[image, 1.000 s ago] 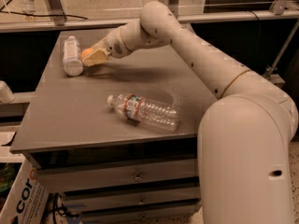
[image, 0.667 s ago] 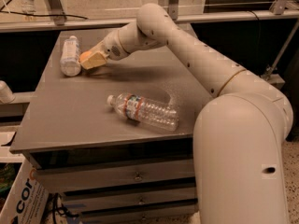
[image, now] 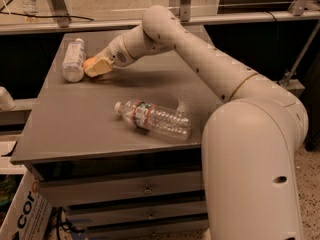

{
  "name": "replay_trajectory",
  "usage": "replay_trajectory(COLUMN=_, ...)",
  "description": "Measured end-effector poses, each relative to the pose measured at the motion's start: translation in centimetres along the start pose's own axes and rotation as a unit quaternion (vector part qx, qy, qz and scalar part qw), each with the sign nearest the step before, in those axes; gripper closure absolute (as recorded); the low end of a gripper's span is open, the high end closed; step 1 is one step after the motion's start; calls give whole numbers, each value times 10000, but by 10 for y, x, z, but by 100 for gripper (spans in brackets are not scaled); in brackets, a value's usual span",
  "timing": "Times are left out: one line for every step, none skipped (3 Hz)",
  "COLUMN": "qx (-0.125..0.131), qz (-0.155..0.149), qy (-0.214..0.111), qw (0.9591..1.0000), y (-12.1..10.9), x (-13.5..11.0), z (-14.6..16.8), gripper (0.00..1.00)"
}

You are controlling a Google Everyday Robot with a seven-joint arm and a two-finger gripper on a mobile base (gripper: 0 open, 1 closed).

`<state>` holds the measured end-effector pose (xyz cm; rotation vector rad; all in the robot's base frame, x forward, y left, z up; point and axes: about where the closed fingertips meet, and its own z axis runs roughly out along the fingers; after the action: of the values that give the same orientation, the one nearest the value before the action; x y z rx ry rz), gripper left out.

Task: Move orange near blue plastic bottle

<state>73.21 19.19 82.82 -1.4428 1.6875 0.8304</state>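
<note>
Orange (image: 89,62) between jaws, beside bottle (image: 73,60)

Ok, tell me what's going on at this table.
The robot's arm reaches across the table. Its tool releases the orange at the far left, close beside the blue plastic bottle, which lies on its side. The clear ribbed bottle lies on its own mid-table.

Dim, warm light falls from above. My tan two-finger gripper (image: 96,67), opening around the small round orange fruit (image: 89,62) near the bench's far-left corner, throws a soft shadow beneath; pale glare speckles the grey bench top (image: 75,129) at its right edge.
</note>
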Motion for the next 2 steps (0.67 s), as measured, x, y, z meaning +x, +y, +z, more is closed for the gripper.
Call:
replay_trajectory(qx=-6, qz=38, qy=24, qw=10000, y=0, x=2, z=2, gripper=59)
replay_trajectory(qx=-6, qz=39, qy=24, qw=10000, y=0, x=2, z=2, gripper=36)
